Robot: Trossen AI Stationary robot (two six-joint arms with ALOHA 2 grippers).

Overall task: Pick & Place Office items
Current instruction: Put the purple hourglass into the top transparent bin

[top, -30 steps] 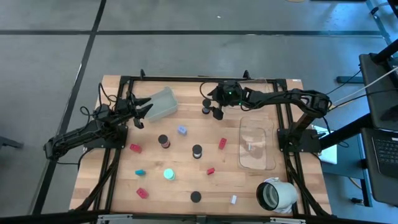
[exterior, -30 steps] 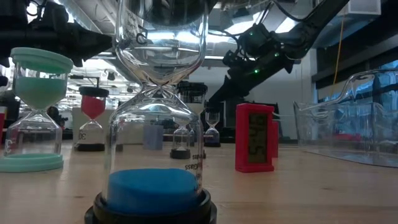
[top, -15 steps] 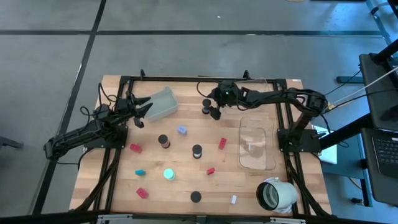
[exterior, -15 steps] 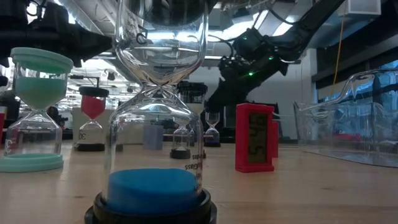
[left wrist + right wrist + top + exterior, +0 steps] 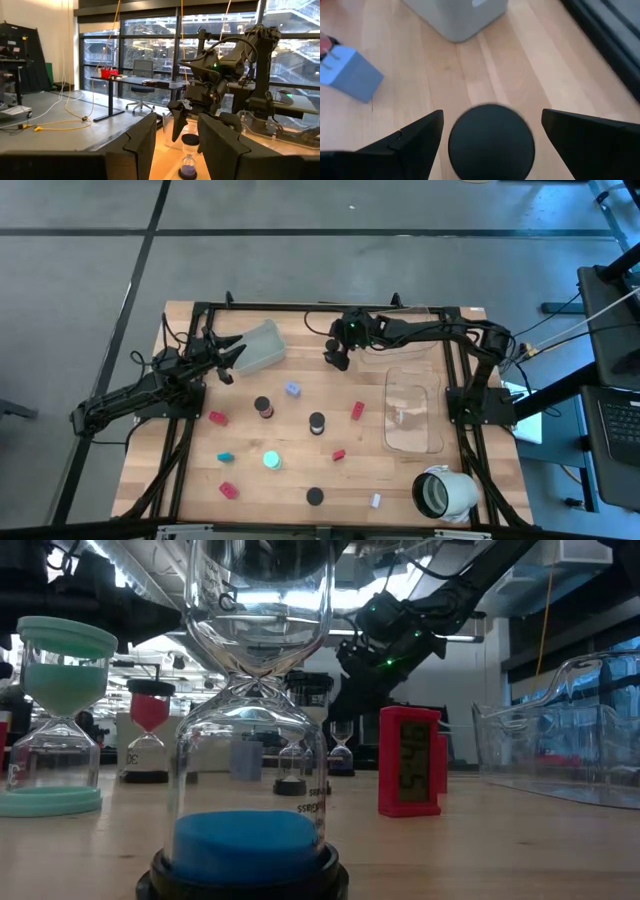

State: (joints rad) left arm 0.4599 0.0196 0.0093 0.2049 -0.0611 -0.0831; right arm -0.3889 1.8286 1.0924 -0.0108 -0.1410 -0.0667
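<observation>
The right gripper (image 5: 337,358) has shifted toward the grey tray (image 5: 258,347) and now hovers, fingers wide, directly over a black-capped hourglass (image 5: 491,148) on the tabletop (image 5: 300,420); a descent and grasp appears next. The left gripper (image 5: 226,363) waits beside the tray, fingers narrow, holding nothing visible.

Low view: nearest hourglass (image 5: 255,720) cut off by top and bottom edges; upper bulb incomplete. Teal hourglass (image 5: 55,720) clipped at left edge. Clear tray (image 5: 560,745) cut off at right edge. Digits on red timer (image 5: 410,761) too blurred to read.

Right wrist view: black round cap (image 5: 491,141) cut off by bottom edge. Grey tray (image 5: 457,17) cropped at top. Lavender cube (image 5: 351,75) blurred.

High view: white bit (image 5: 376,501), lower centre, too small to identify. Contents of clear tray (image 5: 412,412) indistinct.
</observation>
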